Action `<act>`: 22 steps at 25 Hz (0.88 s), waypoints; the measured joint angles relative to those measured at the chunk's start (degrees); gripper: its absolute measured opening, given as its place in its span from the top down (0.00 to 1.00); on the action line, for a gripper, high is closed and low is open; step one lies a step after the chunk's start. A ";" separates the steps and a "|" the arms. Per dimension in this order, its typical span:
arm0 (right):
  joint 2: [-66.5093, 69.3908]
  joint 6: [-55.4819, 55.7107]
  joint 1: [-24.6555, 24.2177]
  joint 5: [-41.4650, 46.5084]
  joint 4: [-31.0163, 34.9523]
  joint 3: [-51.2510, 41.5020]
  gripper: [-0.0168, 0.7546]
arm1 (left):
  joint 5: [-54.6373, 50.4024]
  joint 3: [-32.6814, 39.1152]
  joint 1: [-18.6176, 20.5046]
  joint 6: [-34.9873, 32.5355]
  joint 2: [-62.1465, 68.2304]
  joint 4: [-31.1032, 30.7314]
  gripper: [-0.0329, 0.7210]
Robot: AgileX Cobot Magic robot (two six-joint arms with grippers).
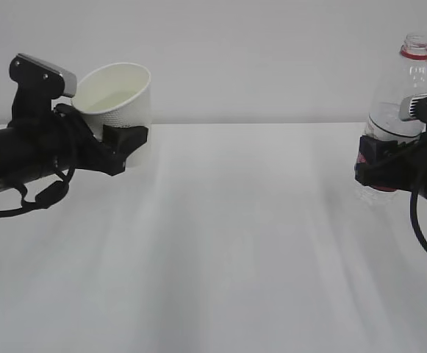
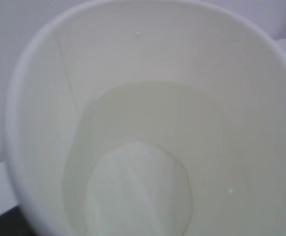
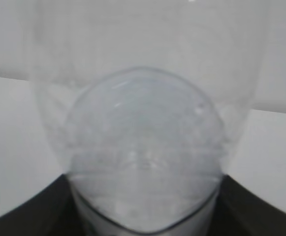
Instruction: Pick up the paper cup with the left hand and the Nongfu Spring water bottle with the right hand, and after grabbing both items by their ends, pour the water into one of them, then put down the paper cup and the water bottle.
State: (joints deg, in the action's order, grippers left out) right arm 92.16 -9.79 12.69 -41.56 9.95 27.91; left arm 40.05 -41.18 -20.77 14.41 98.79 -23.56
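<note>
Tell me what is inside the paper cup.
The paper cup holds a shallow pool of water; its cream bottom shows through. Nothing else is visible.

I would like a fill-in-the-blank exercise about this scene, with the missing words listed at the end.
1. The left claw holds the paper ____ above the table.
2. The cup is tilted and holds some ____.
3. The right claw holds the water bottle with its neck pointing ____.
4. The bottle's neck ring is ____ in colour.

Missing words: cup; water; up; red
</note>
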 joint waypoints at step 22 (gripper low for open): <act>0.00 0.00 0.00 0.00 0.00 0.00 0.42 | -1.28 0.00 12.28 -0.08 0.00 8.16 0.30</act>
State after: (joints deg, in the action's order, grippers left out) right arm 92.16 -9.79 12.69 -41.56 9.95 27.91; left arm 38.76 -41.18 -8.49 14.32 98.79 -15.40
